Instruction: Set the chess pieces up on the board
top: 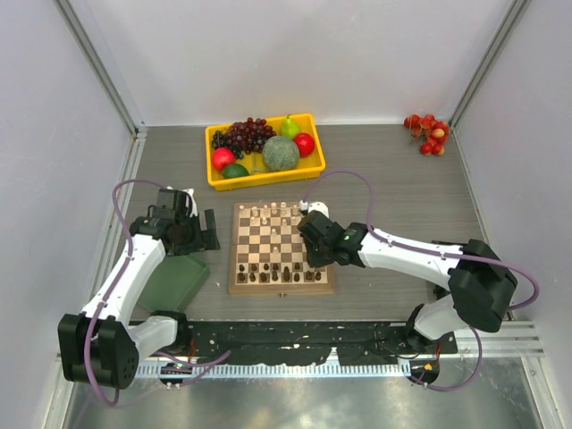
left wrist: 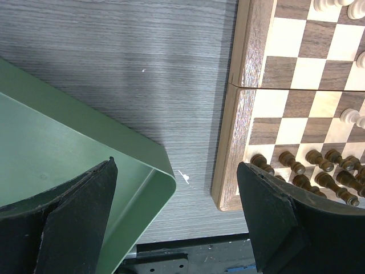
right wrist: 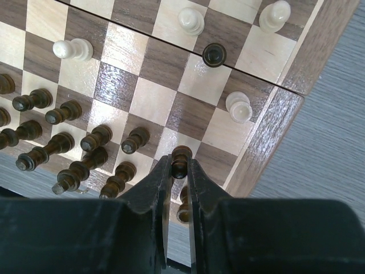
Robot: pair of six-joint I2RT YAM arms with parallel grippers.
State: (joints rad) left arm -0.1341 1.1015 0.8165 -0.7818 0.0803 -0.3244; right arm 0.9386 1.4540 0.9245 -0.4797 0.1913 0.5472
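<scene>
Top view: the board (top: 279, 243) lay on the bench (top: 402, 197) between my two arms. Pale chess pieces (top: 273, 213) stood along its far edge and dark chess pieces (top: 277, 271) in two rows along its near edge. My left fingers (top: 211, 231) hung just off the board's left rim, spread wide, gripping nothing. My right fingers (top: 315, 252) were over the board's right side, close to the dark rows. A green tray (top: 174, 281) sat left of the board. A yellow tray (top: 214, 181) of fruit sat just beyond its far edge. A red fruit cluster (top: 427, 132) lay well off past its far right corner.

Left wrist view: my left fingers stood far apart. One was over the green tray's corner, the other over the board's near left corner above the dark pieces. Bare bench and the board's left rim showed between them.

Right wrist view: my right fingers were clamped on a dark pawn (right wrist: 181, 155), upright, over a square close to the board's right rim, beside the dark rows. I couldn't tell if its base touched the board. A second dark piece (right wrist: 183, 210) was half hidden low between the fingers. A lone dark pawn (right wrist: 214, 55) stood farther up the board by the fold line, with pale pawns (right wrist: 238, 107) near it.
</scene>
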